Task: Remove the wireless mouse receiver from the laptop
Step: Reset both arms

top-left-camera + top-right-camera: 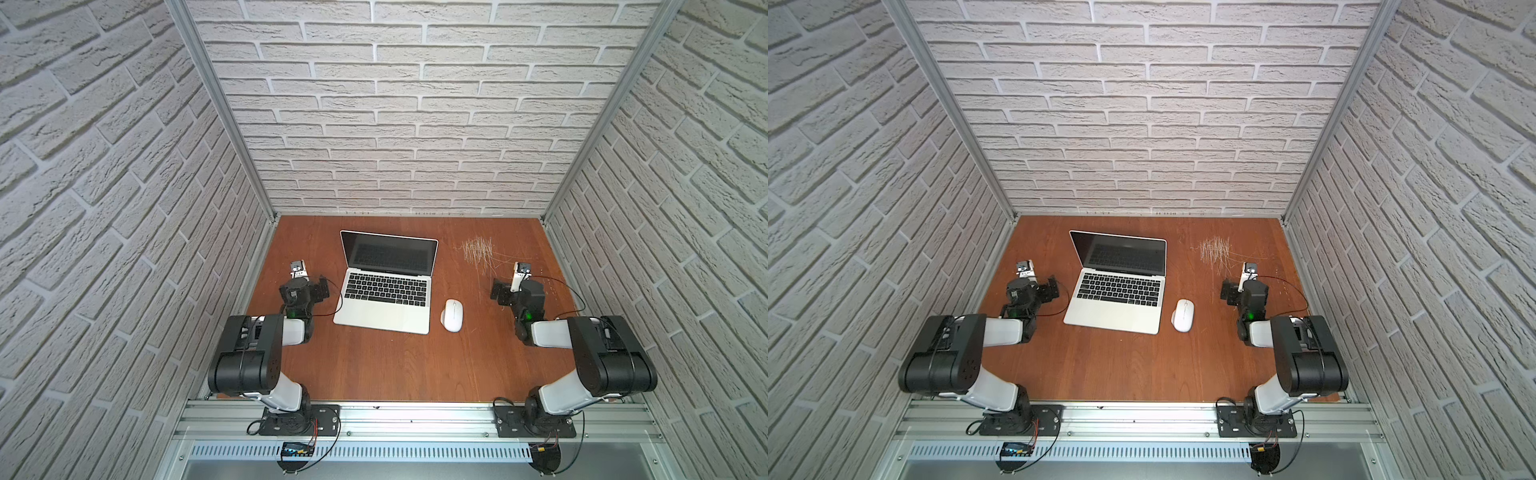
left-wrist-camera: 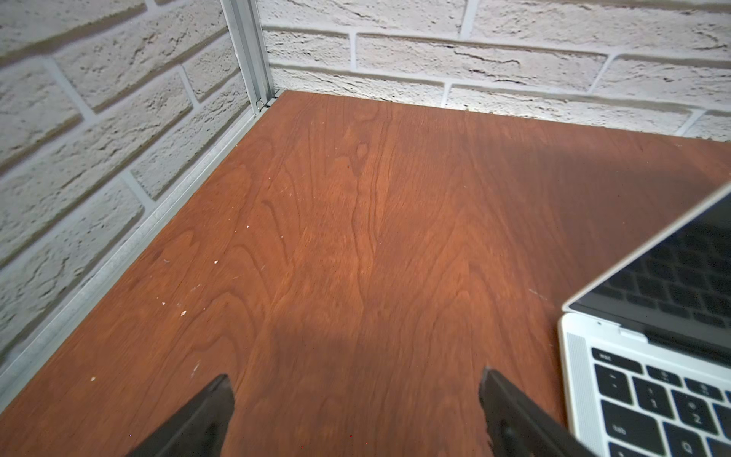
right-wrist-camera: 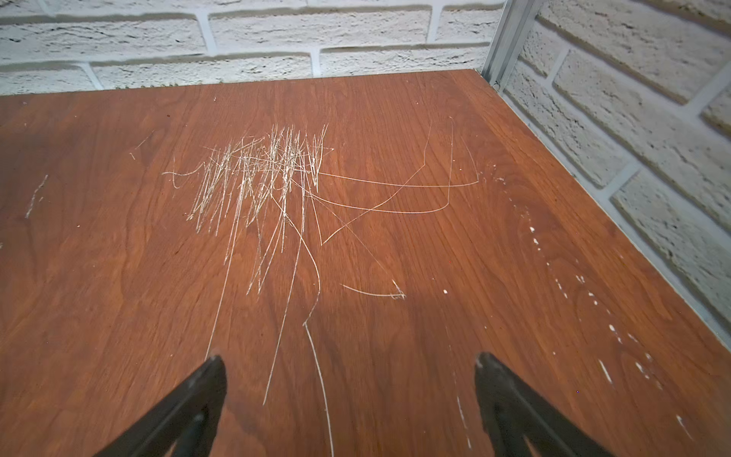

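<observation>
A silver laptop (image 1: 386, 297) (image 1: 1116, 297) lies open in the middle of the wooden table, its dark screen facing the arms; its left corner shows in the left wrist view (image 2: 652, 380). No wireless mouse receiver shows in any view. My left gripper (image 1: 307, 287) (image 2: 356, 380) hovers open just left of the laptop's keyboard, nothing between its fingers. Over scratched wood to the right of the laptop, my right gripper (image 1: 517, 289) (image 3: 350, 360) also stands open and empty.
A white oval mouse (image 1: 453, 315) (image 1: 1183, 315) lies right of the laptop's front corner. A patch of pale scratches (image 1: 478, 251) (image 3: 269, 178) marks the table at the back right. Brick-patterned walls close in the table's left, right and far sides.
</observation>
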`<act>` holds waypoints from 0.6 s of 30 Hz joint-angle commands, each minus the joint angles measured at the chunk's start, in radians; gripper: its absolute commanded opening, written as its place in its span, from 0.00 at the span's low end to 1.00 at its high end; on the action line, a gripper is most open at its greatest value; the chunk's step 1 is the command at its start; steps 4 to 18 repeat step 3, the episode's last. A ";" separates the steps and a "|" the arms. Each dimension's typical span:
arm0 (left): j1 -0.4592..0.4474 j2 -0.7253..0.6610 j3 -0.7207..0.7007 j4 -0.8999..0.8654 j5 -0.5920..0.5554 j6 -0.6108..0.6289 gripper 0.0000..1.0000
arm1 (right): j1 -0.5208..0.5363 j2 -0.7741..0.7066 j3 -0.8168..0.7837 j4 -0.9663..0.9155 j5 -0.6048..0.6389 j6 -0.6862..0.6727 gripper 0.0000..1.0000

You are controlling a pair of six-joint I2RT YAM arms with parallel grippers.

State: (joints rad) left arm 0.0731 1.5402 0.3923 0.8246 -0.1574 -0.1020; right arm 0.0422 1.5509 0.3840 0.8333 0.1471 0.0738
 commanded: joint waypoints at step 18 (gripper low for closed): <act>0.005 0.004 -0.004 0.047 0.013 0.014 0.98 | 0.005 -0.017 0.019 0.016 -0.002 -0.008 0.99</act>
